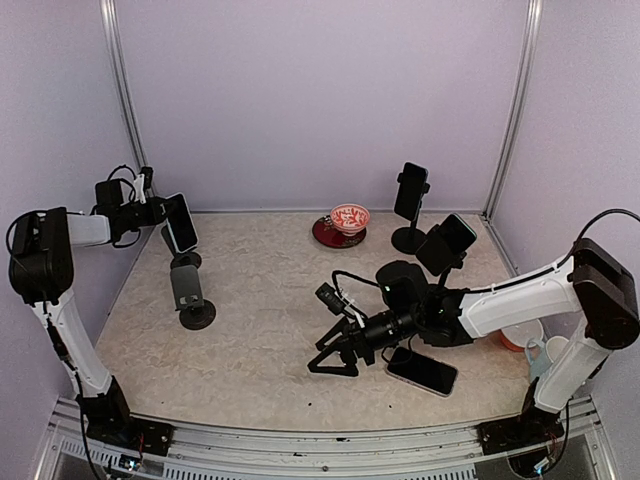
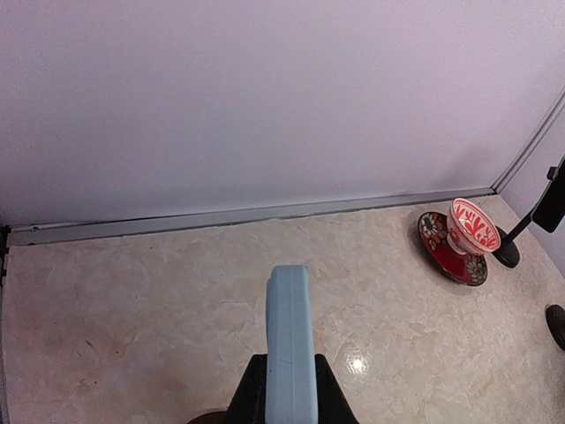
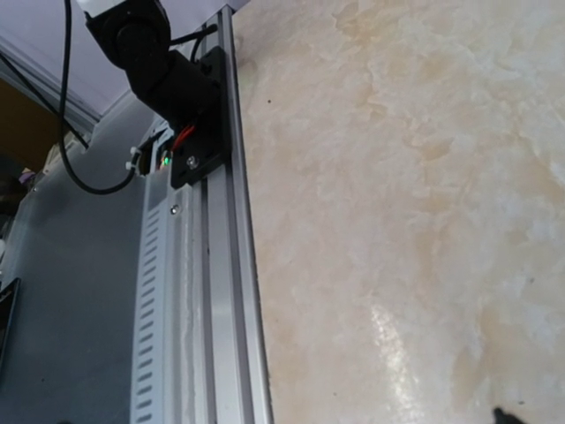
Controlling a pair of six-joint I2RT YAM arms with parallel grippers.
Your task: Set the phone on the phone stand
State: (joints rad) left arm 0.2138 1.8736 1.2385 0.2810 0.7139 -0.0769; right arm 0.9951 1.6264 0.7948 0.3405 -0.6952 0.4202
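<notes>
My left gripper (image 1: pixel 170 213) is shut on a phone (image 1: pixel 181 222) and holds it upright in the air near the left wall. In the left wrist view the phone's light blue edge (image 2: pixel 290 327) stands between my black fingers (image 2: pixel 250 393). A grey phone stand (image 1: pixel 186 286) on a black round base (image 1: pixel 197 318) stands just in front of and below it. A second dark base (image 1: pixel 186 260) sits under the phone. My right gripper (image 1: pixel 333 355) lies low over mid-table with its jaws spread and empty. Its fingers are out of the right wrist view.
A red patterned bowl on a saucer (image 1: pixel 349 218) sits at the back, also in the left wrist view (image 2: pixel 468 226). Two phones stand on stands at the back right (image 1: pixel 410 191) (image 1: pixel 446 243). Another phone (image 1: pixel 422 371) lies flat by the right arm. The table's metal rail (image 3: pixel 203 291) runs along the near edge.
</notes>
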